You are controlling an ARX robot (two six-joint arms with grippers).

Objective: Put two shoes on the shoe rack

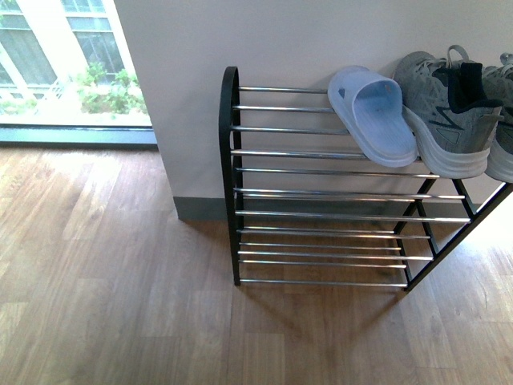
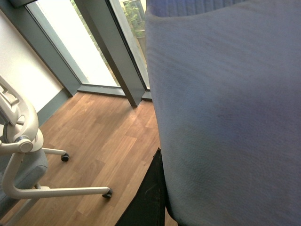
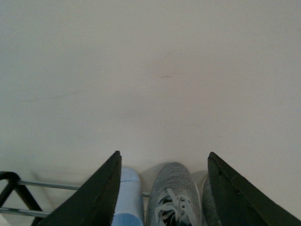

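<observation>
The shoe rack [image 1: 280,152] stands against the wall, with a black arched end and chrome bars. On its top tier lie one pale blue slide [image 1: 373,116] and a grey sneaker [image 1: 445,108], and a second sneaker [image 1: 503,120] is cut off by the frame edge. Neither arm shows in the front view. My left gripper [image 2: 197,160] is shut on another pale blue slide [image 2: 225,117], which fills its view. Only one black finger [image 2: 149,197] shows beside it. My right gripper [image 3: 163,153] is open, facing the wall above the grey sneaker [image 3: 171,193] and the slide [image 3: 129,197] on the rack.
A pale wall [image 1: 321,40] rises behind the rack. A floor-level window [image 1: 64,64] is at the left. The wooden floor [image 1: 120,281] spreads in front. The left wrist view shows a white office chair base [image 2: 19,155] with castors and a grey window frame [image 2: 108,52].
</observation>
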